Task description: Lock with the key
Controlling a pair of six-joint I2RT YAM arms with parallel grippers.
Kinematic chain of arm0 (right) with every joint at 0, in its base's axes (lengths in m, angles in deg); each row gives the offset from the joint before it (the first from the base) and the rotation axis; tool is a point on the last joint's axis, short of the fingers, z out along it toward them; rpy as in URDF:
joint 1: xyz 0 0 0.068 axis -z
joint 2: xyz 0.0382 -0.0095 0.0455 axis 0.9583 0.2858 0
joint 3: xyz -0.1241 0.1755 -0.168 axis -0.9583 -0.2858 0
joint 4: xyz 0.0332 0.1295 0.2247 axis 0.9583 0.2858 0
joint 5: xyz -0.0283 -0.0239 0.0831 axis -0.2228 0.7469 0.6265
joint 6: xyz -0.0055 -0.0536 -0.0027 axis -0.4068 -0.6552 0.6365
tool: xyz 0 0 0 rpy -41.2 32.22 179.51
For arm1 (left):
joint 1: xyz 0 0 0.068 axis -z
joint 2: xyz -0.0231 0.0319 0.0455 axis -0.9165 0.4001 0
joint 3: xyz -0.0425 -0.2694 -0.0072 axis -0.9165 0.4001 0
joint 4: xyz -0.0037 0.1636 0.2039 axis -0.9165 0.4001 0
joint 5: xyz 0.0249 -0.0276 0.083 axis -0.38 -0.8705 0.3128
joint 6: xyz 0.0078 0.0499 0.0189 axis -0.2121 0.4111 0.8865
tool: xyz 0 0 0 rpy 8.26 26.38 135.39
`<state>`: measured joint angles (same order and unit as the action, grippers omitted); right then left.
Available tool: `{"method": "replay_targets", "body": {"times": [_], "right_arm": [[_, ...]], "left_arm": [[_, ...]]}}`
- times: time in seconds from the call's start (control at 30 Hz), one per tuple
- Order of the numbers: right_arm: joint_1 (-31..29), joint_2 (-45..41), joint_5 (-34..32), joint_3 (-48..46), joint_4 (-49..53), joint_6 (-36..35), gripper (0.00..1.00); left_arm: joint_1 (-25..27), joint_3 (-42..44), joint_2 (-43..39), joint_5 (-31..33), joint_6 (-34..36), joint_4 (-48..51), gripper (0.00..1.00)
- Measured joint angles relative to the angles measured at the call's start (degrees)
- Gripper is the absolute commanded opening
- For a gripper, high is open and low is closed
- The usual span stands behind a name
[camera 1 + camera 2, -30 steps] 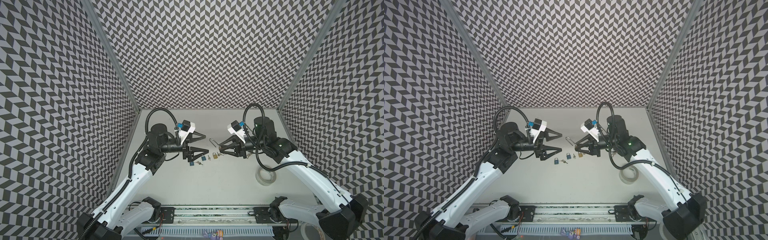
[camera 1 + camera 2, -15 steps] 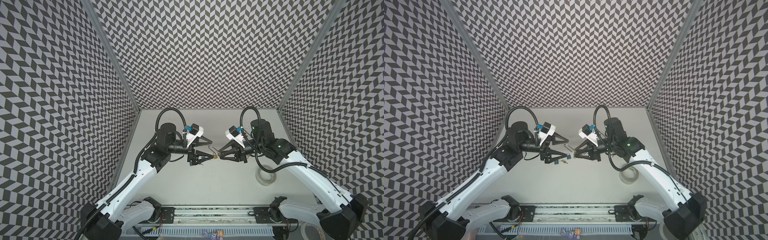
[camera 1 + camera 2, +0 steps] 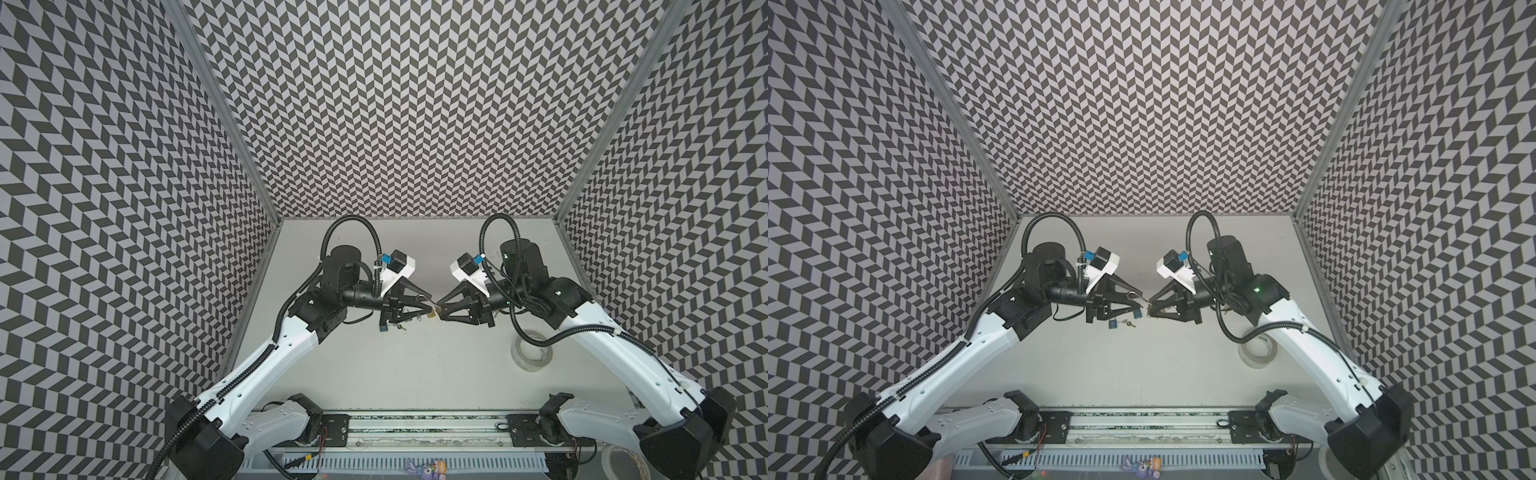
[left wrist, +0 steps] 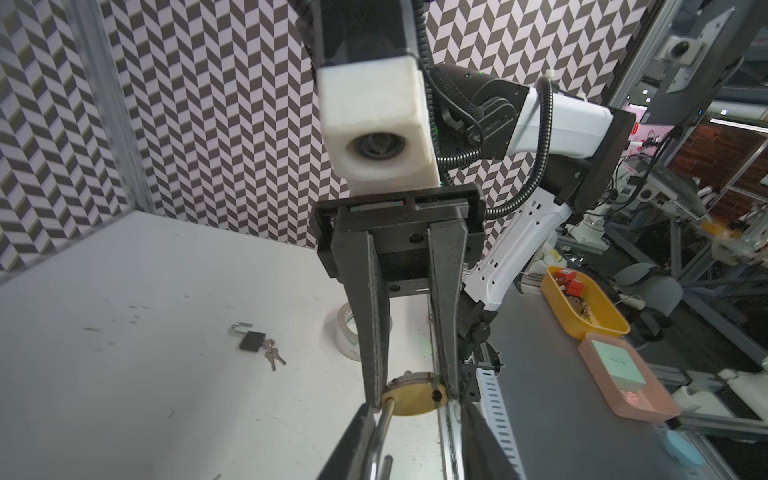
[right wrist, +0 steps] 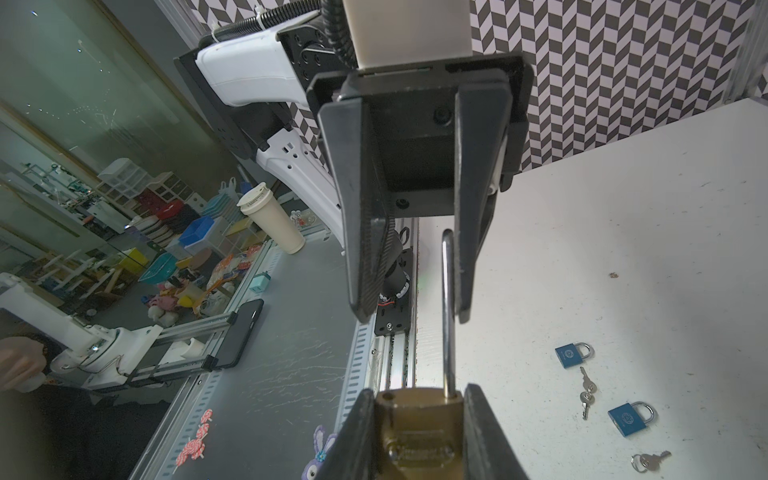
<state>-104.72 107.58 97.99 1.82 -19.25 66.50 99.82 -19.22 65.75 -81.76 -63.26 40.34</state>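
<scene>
The right tool (image 5: 419, 401) is clamped on the body of the brass padlock (image 5: 419, 432), a small gold-coloured metal block with a silver steel shackle (image 5: 445, 311). It holds the lock clear of the pale grey surface (image 5: 623, 249), midway between the two arms in both top views.

The shackle points away from the brass padlock toward the left arm. It is open: one leg sits in the body, and the other hole in the body's end face shows empty in the left wrist view.

The left tool (image 5: 411, 316) faces the brass padlock head-on, its tips just short of the body. Its fingers stand apart with the shackle between them. The shackle lies against one finger (image 5: 465, 249), and a clear gap is left to the other, so this tool is not clamped on anything.

Two small blue padlocks (image 5: 570, 358) (image 5: 629, 420), both with shackles closed, lie on the surface below the brass padlock, on the left arm's side of it. A pair of silver keys (image 5: 587, 392) lies between them, and one more ringed silver key (image 5: 648, 461) lies just past the second. Which key fits the brass padlock I cannot tell.

On the right arm's side of the brass padlock, well apart from it, a roll of clear tape (image 3: 532, 354) rests on the surface. The left wrist view also shows a dark padlock (image 4: 251, 340) there with its shackle open and small keys touching it.
</scene>
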Motion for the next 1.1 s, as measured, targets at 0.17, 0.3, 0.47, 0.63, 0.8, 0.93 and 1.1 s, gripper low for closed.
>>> {"method": "replay_targets", "body": {"times": [0.17,0.3,0.47,0.63,0.8,0.93,1.1], "right_arm": [[-0.11,-0.33,-0.02,0.0,0.0,-0.02,0.0],[-0.17,-0.79,-0.2,0.0,0.04,0.02,0.0],[-0.24,-1.36,-1.6,-0.04,-1.22,1.46,0.6],[-0.24,-5.2,-9.64,-2.19,-10.19,8.59,0.99],[-0.2,-12.61,-17.44,-10.91,-27.43,21.4,0.99],[-0.15,-18.21,-24.9,-17.55,-40.52,28.68,0.99],[-0.11,-22.71,-28.63,-25.22,-55.17,34.34,1.0]], "left_arm": [[-0.04,-0.17,-0.02,0.87,0.09,0.31,0.11],[-0.04,-0.22,-0.07,1.42,0.13,0.31,0.0],[-0.02,-0.2,-0.63,2.32,-1.29,-0.55,0.0],[-0.07,0.52,-3.13,3.82,-5.68,-5.81,0.0],[-0.7,1.81,-3.98,5.68,-12.04,-14.12,0.0],[-0.92,3.58,-3.91,7.13,-17.77,-21.03,0.0],[-0.94,6.75,-4.66,9.11,-25.09,-29.75,0.0]]}}
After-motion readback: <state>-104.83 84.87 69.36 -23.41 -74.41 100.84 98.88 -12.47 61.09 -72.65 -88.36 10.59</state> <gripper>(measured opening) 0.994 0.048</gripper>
